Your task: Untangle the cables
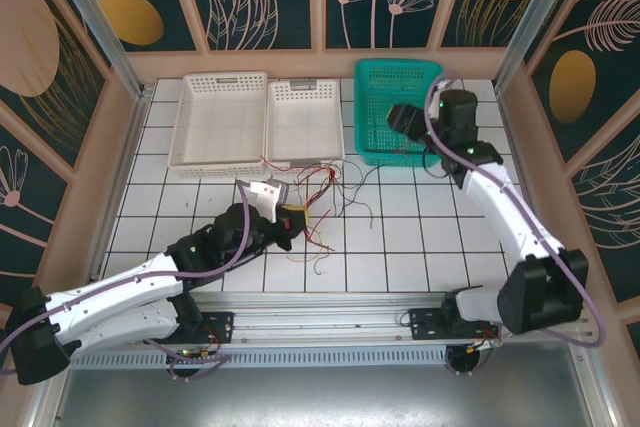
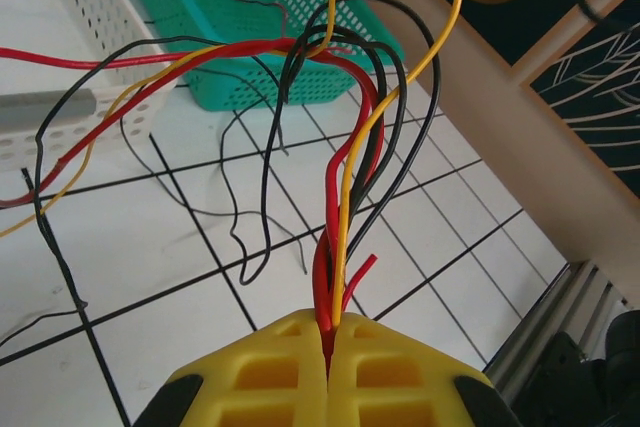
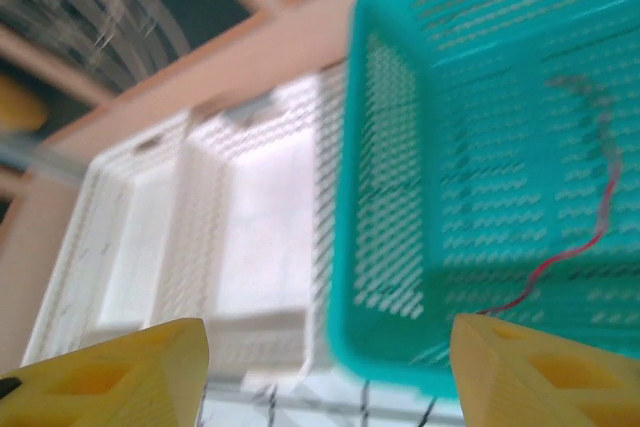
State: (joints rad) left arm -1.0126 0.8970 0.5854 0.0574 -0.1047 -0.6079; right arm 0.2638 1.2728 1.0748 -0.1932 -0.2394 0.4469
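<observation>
The cables [image 1: 322, 197] hang as a loose tangle of thin red, black and yellowish wires over the tiled table, in front of the white baskets. My left gripper [image 1: 292, 217] is at the tangle's near left side. In the left wrist view it [image 2: 329, 325] is shut on a bundle of red, yellow and black cables [image 2: 350, 187] that fan out above its yellow fingers. My right gripper [image 1: 402, 120] hovers over the teal basket [image 1: 366, 97], open with nothing between its fingers [image 3: 130, 372]. One thin red cable [image 3: 575, 247] lies alone inside the teal basket [image 3: 360, 147].
Two white baskets [image 1: 220, 117] [image 1: 305, 115] stand side by side at the back left, close to the teal one's left. Wooden walls ring the table. A metal rail [image 1: 330, 307] runs along the near edge by the arm bases.
</observation>
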